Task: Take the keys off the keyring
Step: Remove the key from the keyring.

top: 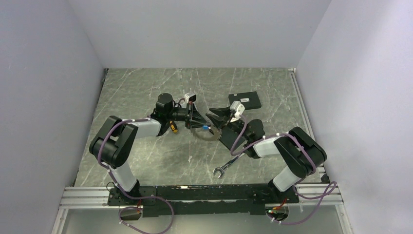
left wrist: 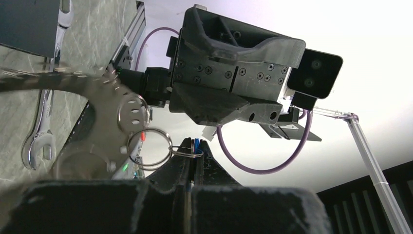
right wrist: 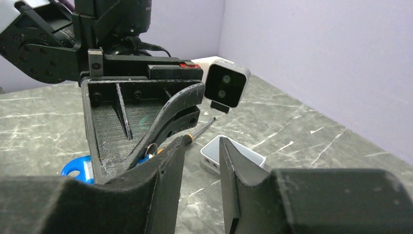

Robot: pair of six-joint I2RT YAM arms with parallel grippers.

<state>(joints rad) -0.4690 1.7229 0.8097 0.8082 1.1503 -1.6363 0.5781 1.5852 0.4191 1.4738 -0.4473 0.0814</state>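
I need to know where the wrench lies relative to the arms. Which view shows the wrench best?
Top external: it shows the wrench from above along its length, open end included. The left wrist view catches it at its left edge, its shaft partly hidden behind the blurred keys. The right wrist view does not show it.

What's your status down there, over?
Left tool shut on the keyring. Right tool open, empty, facing it. Keys not yet off. Wrench lies apart, not in the way.
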